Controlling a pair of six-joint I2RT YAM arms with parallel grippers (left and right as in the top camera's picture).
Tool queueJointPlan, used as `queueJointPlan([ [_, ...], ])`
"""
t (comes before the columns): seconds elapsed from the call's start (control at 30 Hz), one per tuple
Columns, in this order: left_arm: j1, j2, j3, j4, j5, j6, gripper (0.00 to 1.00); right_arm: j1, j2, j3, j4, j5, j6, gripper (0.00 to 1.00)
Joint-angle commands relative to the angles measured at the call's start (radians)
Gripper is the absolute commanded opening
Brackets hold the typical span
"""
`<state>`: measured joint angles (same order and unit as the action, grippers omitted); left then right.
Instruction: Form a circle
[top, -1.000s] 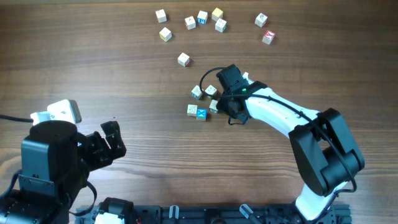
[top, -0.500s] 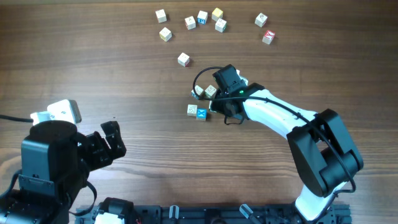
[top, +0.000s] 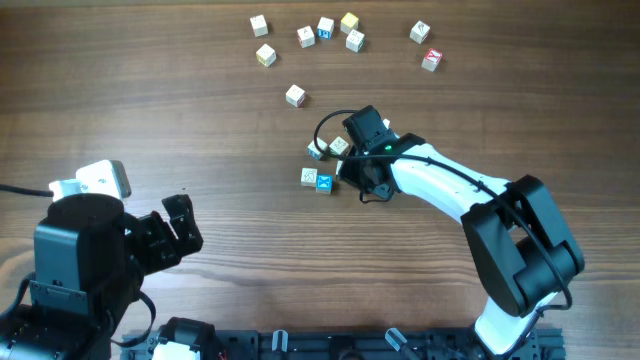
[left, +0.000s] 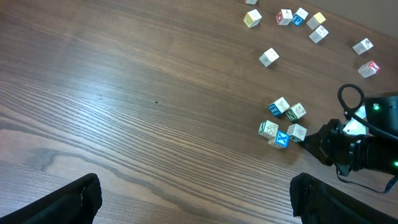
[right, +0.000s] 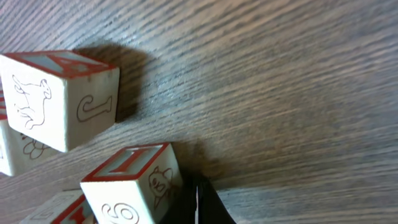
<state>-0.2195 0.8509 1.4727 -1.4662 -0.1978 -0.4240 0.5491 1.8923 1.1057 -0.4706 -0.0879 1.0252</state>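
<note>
Cubes are lying in two groups on the brown wood-grain table (top: 150, 100). The circle (top: 322, 165), a tight knot of small pale wooden letter cubes, is sitting about mid-table, a little right of centre, and the blue-faced cube (top: 324, 183) is lying on its near side. The right gripper (top: 350, 172), black at the end of a white arm, is reaching in from the right with its tip against the right side of that ring. Its jaws are clenched together with nothing between them. In the wrist view the dark fingertips (right: 211, 211) are sitting right against a red-edged pale cube marked with a 9 (right: 134, 183), while a second red-edged cube bearing a J and an animal drawing (right: 59, 99) is standing just beyond it. A thin black cable (top: 318, 128) from the arm is looping over the far side of the ring. The left gripper (left: 196, 196) is hanging over the near left part of the table, well apart from every cube, its jaws spread wide and holding nothing. Loose cubes of the same kind (top: 306, 37) are lying scattered along the far side, a red-faced cube (top: 431, 59) towards the right end of them. A lone pale cube (top: 295, 95) is sitting between that scatter and the ring.
</note>
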Motion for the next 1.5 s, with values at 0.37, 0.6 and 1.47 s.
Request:
queueJointPlan([
  [0.37,0.007,-0.001,-0.001,0.003,-0.013,-0.006,1.0,0.001,-0.017,-0.007,-0.011,-0.026,0.084,0.04],
  [0.6,0.007,-0.001,-0.001,0.003,-0.013,-0.006,1.0,-0.027,-0.017,-0.006,-0.011,-0.066,0.085,0.05],
  [1.47,0.006,-0.001,-0.001,0.003,-0.013,-0.006,1.0,-0.036,-0.017,-0.006,0.005,-0.15,0.128,0.04],
])
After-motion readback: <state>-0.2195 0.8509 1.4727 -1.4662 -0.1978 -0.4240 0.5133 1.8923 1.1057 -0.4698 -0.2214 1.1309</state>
